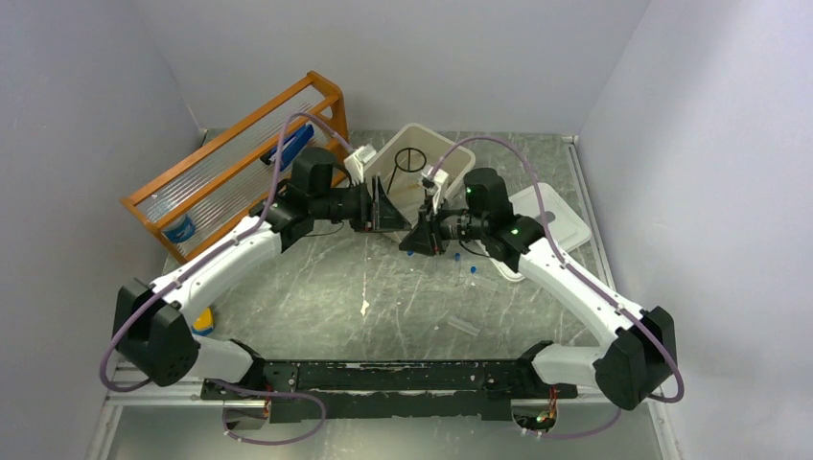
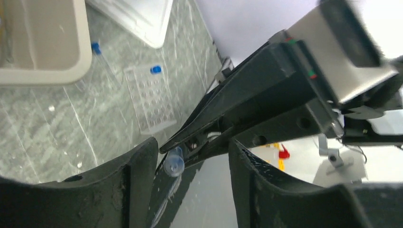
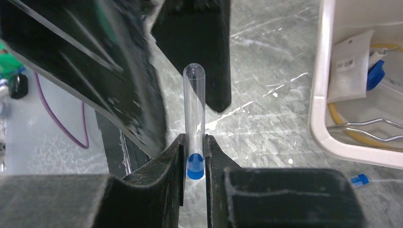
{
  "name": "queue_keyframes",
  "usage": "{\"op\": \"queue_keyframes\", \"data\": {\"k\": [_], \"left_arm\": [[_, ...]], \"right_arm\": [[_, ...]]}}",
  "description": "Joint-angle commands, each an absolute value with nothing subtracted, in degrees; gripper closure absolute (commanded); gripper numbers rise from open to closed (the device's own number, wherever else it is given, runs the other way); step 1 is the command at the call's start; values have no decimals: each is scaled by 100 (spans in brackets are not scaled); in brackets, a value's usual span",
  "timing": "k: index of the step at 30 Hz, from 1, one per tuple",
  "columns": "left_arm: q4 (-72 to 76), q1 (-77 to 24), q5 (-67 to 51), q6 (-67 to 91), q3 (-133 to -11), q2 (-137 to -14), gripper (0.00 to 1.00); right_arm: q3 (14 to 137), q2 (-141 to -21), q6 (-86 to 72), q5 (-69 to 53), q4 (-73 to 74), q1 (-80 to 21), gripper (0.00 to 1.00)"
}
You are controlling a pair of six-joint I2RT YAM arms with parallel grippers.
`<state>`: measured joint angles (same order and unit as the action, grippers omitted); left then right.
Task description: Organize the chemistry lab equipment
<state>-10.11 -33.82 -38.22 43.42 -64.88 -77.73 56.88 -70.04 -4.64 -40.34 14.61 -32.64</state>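
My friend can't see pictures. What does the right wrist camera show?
Two black fingers pinch a clear tube by its blue-capped end, so it points up the picture. The left arm's fingers stand apart near its tip. A tub at the right holds a white packet and yellow tubing.

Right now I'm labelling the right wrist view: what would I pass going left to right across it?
Purple cable → blue-capped vial clamped upright in the right gripper → beige tub's rim → white packet inside the tub.
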Motion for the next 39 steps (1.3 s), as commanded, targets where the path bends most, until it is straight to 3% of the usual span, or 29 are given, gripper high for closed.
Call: {"op": "queue_keyframes", "data": {"k": [1,12,16,21,27,32,39], "left_arm": [[-1639,-3364,-4644,3883,-6575,-7964,44],[-1955,-3357,-4548,3540,-6340,-7723,76],[-1691,-3353,-4554,3684,-6227,-7655,85],[-1238,-3285,-3864,3792,-6041,-7237,87],[-78,-3036,-3544,5028,-5590,-6629,85],[1123,-3023,-3345,6356,-5467,-6346,87],[2244,-3023,-3223,7724,-5259,-6470,85]], "right_arm": [[5976,-7203,259,-3842,2092,-3444,81],[6095,-7327,482,-3788,2321,-3530,81],[6091,-7259,382,-3808,2258,-3525,76],[5798,-6865,-444,-3520,1755,-3511,37],[4885,-5880,-3259,-2884,-222,-3391,17],[4052,-5351,-6228,-1868,-1811,-3393,17],[4325,-5536,-7037,-2248,-2703,-3367,20]]}}
